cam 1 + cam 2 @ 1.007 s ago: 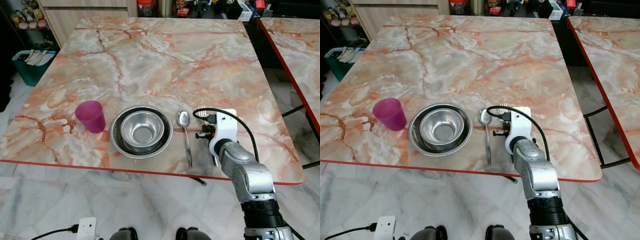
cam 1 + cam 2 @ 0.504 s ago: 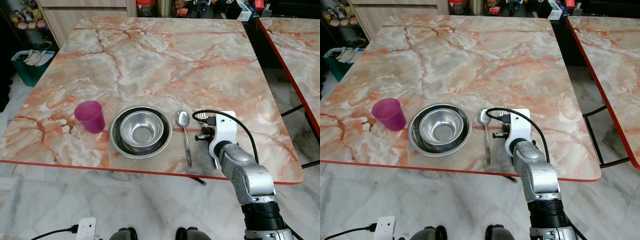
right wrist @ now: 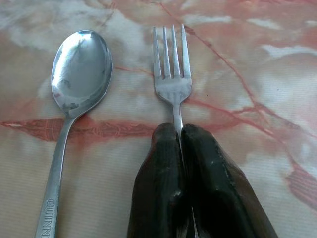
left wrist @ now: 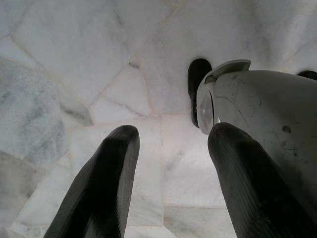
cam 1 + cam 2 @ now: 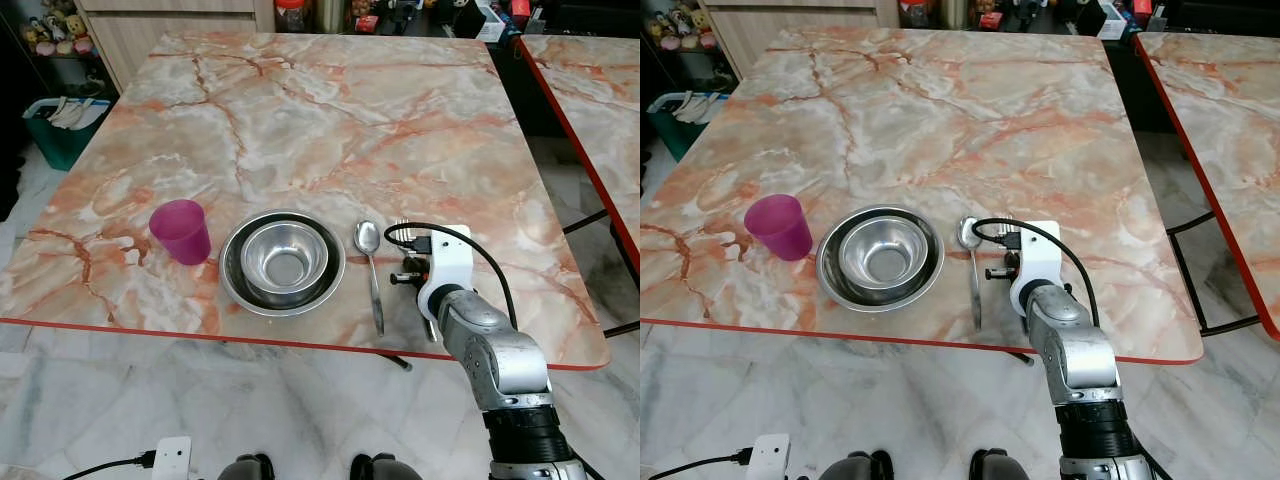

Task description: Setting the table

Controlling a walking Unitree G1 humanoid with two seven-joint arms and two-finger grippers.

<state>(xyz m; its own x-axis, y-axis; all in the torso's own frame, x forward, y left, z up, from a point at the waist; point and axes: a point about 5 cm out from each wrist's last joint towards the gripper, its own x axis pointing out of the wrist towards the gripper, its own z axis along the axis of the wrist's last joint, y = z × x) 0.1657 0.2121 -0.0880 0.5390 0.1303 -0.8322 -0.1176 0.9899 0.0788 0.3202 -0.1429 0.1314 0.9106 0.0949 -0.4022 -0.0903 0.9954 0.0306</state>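
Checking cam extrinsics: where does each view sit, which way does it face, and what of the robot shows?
Left eye: head, looking down at the table; right arm shows.
Right eye: same scene, offset; shares cup, bowl, spoon.
Left wrist: on the hanging arm, facing the floor; left gripper open, a robot foot beside it.
Right wrist: along the right gripper, shut on the fork; shares the spoon with the eyes.

Bare marble table (image 5: 330,120) lies open beyond the spoon (image 3: 74,94), just beside the fork (image 3: 172,74).
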